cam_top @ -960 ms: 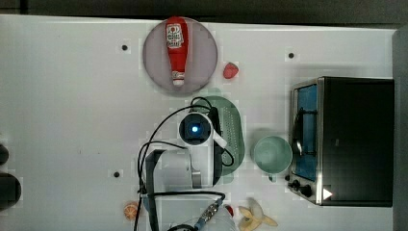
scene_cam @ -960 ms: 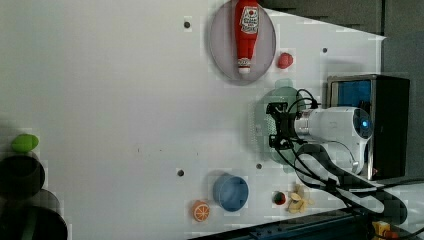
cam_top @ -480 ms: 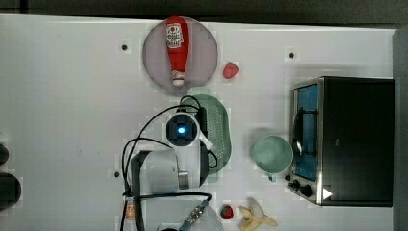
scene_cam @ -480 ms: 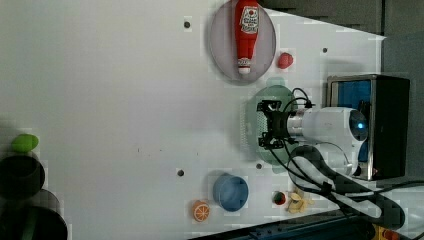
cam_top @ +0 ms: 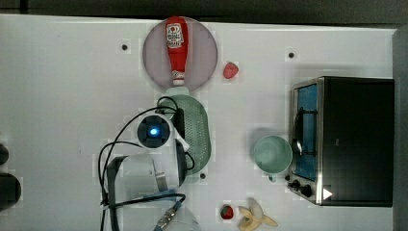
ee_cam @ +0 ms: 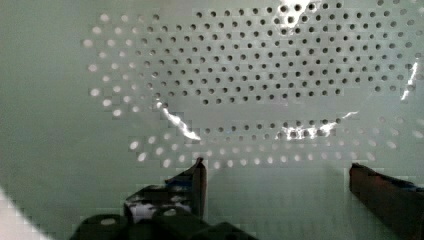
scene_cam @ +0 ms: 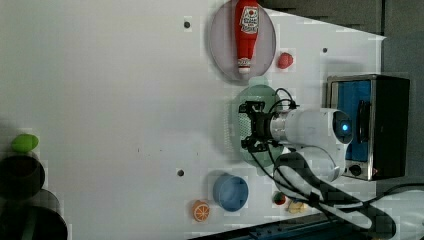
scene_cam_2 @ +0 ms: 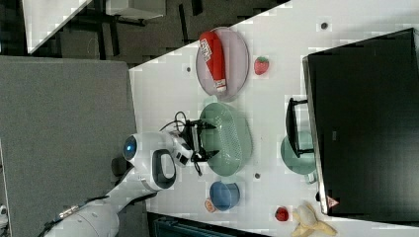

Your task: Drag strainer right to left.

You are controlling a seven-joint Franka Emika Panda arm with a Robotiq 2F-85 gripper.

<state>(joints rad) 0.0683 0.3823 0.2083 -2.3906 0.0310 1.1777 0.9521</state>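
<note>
White table (cam_top: 72, 86) | gripper (ee_cam: 277, 187) spread inside strainer (cam_top: 195, 132) | ketchup bottle (cam_top: 176, 48) label unreadable

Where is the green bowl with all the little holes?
In the top view the strainer sits mid-table, just below the grey plate holding the ketchup bottle, with the mint mug off to the top view's right.

No readable text

The ketchup bottle (cam_top: 176, 48) on the plate (cam_top: 202, 53) bears a white label, its print too small to read; the oven (cam_top: 353, 139) shows a white triangle mark.
</note>
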